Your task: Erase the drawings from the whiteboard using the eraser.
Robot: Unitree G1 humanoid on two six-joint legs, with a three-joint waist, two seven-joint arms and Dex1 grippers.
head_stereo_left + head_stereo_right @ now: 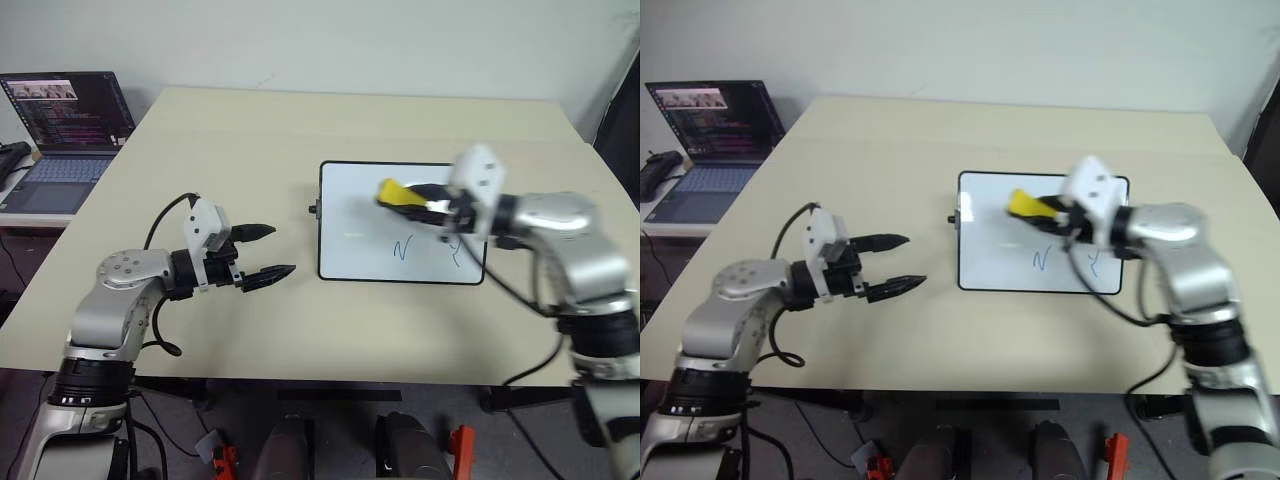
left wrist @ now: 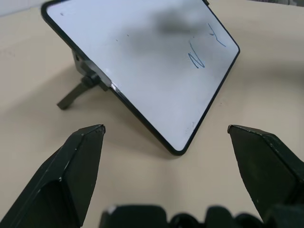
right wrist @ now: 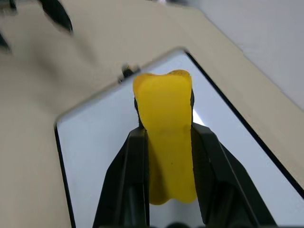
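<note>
With the eraser (image 1: 397,193) pinched in the right hand (image 1: 425,203) above the whiteboard (image 1: 345,215) on the desk (image 1: 250,140), wiping is midway: two drawings (image 1: 403,248) remain nearer the board's front edge, needing a downward pass, while the left hand (image 1: 262,253) waits wide beside the board.

A beige tabletop (image 1: 300,130) stands before a pale wall (image 1: 320,40). An open laptop (image 1: 70,130) with its screen lit sits on a lower surface beside it, perhaps a side desk.

Glossy whiteboard (image 1: 360,225), matt beige table (image 1: 250,160), soft-looking yellow eraser (image 3: 166,128).
</note>
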